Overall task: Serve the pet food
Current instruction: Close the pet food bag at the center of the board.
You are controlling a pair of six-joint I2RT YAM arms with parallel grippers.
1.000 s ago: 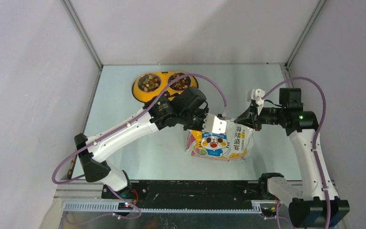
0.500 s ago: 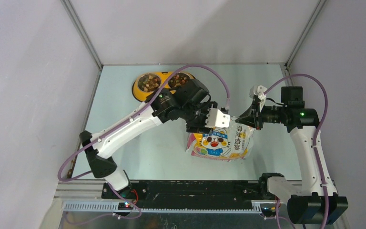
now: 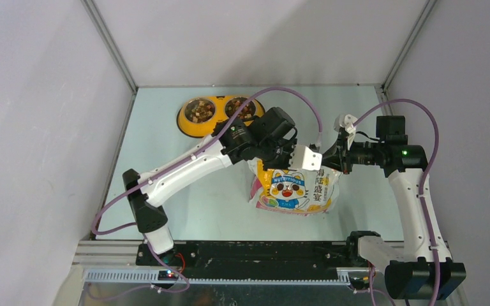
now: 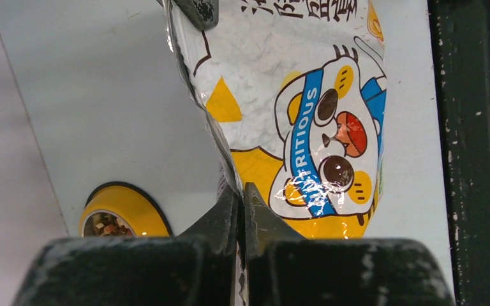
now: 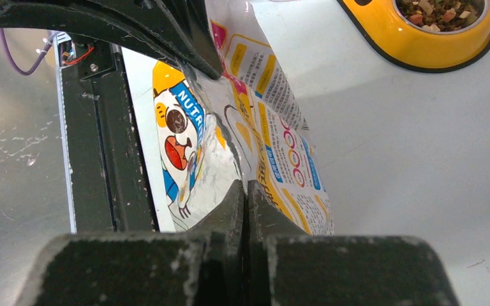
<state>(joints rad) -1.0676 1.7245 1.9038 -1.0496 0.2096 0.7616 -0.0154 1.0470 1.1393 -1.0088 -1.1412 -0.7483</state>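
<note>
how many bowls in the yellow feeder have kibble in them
2: kibble fills the left bowl and the right bowl of the feeder, behind the bag. No others seen.

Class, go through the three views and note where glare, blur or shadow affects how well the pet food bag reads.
Top external: even light, soft shadows, the bag print legible. Left wrist: white glare specks on the cartoon cat's face; left gripper slightly soft up close. Right wrist: sheen across the creased bag; right gripper slightly soft; kibble in focus.
</note>
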